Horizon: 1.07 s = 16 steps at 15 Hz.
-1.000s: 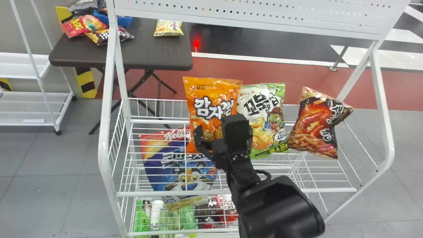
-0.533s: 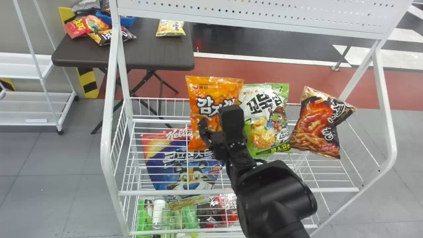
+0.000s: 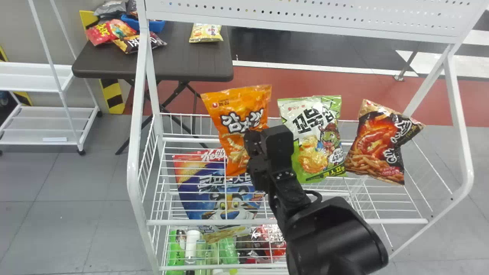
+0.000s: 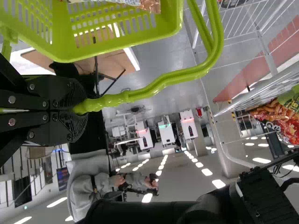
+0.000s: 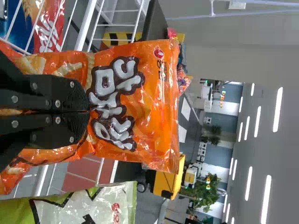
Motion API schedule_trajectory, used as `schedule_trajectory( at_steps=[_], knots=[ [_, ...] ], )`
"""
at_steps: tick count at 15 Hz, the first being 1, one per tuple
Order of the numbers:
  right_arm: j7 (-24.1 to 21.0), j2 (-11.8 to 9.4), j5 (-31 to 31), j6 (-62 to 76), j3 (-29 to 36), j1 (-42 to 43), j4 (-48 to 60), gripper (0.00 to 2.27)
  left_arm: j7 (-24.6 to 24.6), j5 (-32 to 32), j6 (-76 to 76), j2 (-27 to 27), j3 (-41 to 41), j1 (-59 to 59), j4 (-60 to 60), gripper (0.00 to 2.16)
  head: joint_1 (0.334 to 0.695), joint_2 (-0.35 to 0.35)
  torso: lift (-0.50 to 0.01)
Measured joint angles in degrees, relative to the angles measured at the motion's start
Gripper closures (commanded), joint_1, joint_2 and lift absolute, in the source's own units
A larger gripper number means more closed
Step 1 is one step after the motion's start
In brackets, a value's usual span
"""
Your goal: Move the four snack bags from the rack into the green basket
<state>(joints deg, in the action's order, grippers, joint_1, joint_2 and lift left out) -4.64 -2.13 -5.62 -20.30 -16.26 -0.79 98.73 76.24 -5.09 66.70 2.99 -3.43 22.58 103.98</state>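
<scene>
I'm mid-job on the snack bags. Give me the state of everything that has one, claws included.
Right claw: shut on the orange bag
Orange bag: gripped, tilted
Left claw: shut on the basket's handle
Basket: held by its handle
Green bag: upright at the rack
Black bag: tilted at the rack
Blue bag: behind rack wires
Table: unfolded

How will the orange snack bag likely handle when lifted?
The orange snack bag is likely floppy, since its film creases where the right tool pinches it. Its glossy wrapper may be slippery, and the sticks pictured on it suggest crushable contents.
</scene>
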Motion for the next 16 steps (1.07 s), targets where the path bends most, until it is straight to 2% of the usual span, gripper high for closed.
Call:
schedule_trajectory(
  at_steps=[3,6,9,11,13,16],
  knots=[
    [1.09,-0.96,-0.06,-3.50,-0.30,-4.88,9.46,2.11,0.02,0.00,0.04,0.00,-0.11,0.09,0.41,2.05,0.695,-0.145,0.000],
    [1.32,-2.69,-0.48,-9.15,0.10,-13.43,21.60,2.11,-0.10,0.01,0.06,0.00,-0.12,0.39,0.65,2.05,0.695,-0.167,0.000],
    [1.48,-6.68,-0.77,-10.09,0.65,-25.23,31.57,2.11,-0.14,0.02,0.14,0.00,-0.09,0.44,0.76,2.05,0.695,-0.221,0.000],
    [1.44,-8.22,-0.93,-8.82,1.23,-33.55,35.70,2.11,-0.14,0.06,0.22,0.00,-0.15,0.44,0.79,2.05,0.695,-0.249,0.000],
    [1.25,-8.73,-1.10,-6.54,1.65,-40.19,37.77,2.11,-0.18,0.05,0.14,-0.05,-0.17,0.46,0.79,2.05,0.695,-0.280,0.000],
    [-0.64,-10.82,-0.97,-10.17,1.51,-46.36,38.99,2.11,-0.24,0.00,-0.01,-0.09,-0.30,0.53,0.73,2.05,0.695,-0.327,0.000]
  ],
)
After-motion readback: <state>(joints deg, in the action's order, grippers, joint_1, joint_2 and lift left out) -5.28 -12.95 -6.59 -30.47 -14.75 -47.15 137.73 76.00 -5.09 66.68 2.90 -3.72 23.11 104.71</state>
